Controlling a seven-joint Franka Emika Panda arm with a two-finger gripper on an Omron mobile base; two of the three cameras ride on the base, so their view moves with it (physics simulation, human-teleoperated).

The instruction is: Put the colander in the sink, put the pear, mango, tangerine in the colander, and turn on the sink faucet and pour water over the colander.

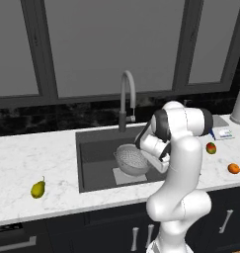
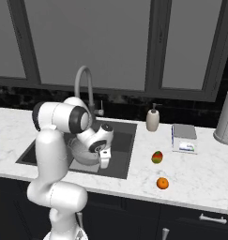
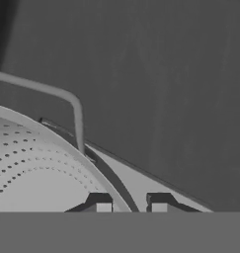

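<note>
Colander (image 1: 132, 159), perforated silver bowl, tilted inside dark sink (image 1: 94, 158), below grey gooseneck faucet (image 1: 126, 96) at 12 o'clock. Yellow-green pear (image 1: 38, 189) on tabletop at 8 o'clock of sink. Mango (image 1: 211, 147) and orange tangerine (image 1: 233, 168) at 3 o'clock, apart.

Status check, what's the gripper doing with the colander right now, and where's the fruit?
Gripper open around colander rim, colander inside sink. Pear, mango, tangerine on the counter. Nothing in the way.

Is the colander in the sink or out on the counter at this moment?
In the sink: the colander sits inside the dark basin, with the gripper open around its rim. No fruit inside it.
</note>
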